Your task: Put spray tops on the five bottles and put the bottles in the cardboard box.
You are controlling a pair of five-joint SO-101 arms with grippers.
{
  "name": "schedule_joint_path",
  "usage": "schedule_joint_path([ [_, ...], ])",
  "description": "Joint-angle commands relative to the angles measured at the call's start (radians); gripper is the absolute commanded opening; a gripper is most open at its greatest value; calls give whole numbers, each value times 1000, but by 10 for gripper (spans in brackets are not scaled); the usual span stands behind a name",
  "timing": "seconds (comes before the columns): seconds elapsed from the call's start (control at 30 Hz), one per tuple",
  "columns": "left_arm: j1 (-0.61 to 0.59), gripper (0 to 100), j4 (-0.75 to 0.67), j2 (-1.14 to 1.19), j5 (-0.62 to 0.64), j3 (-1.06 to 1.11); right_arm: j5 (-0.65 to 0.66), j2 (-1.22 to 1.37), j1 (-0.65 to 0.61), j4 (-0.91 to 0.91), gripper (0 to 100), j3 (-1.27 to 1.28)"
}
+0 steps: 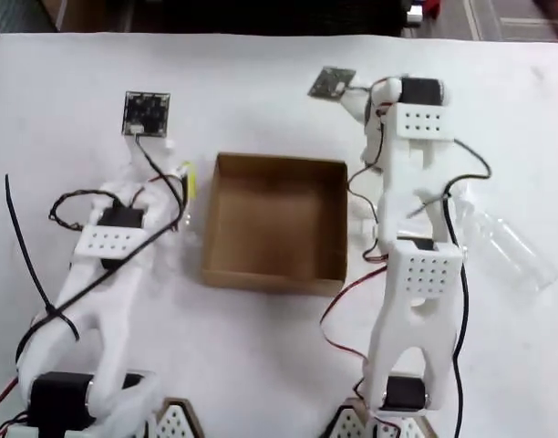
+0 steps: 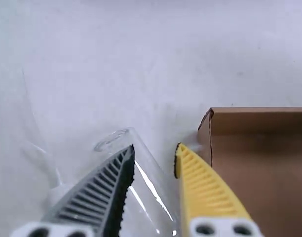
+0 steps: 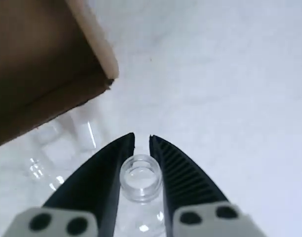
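Observation:
The open cardboard box (image 1: 277,224) sits mid-table between the arms. In the left wrist view my left gripper (image 2: 155,152) is open above a clear capless bottle (image 2: 147,190), whose mouth points away just beside the box's corner (image 2: 210,121). From above, the left gripper (image 1: 184,180) stands at the box's left wall. In the right wrist view my right gripper (image 3: 142,140) is shut on the neck of another clear bottle (image 3: 139,178), open mouth up, close to a box corner (image 3: 104,79). In the high view the right gripper (image 1: 366,151) hangs off the box's far right corner.
A third clear bottle (image 1: 505,245) lies on the white table right of the right arm. Another clear bottle (image 3: 57,148) lies along the box wall near the right gripper. Red and black cables (image 1: 347,292) trail from both arms.

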Motion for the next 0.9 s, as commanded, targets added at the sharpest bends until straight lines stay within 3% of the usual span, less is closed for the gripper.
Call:
schedule_joint_path([
  [0.0,-8,134,-35,-2,5,-5,-150,-41,39,33,16,-175],
  [0.33,-8,134,-35,-2,5,-5,-181,-108,50,35,16,-203],
  [0.57,-5,134,-35,-2,5,-5,-339,-151,51,35,16,-204],
  [0.87,-4,134,-37,-2,5,-5,-351,-170,99,36,16,-203],
])
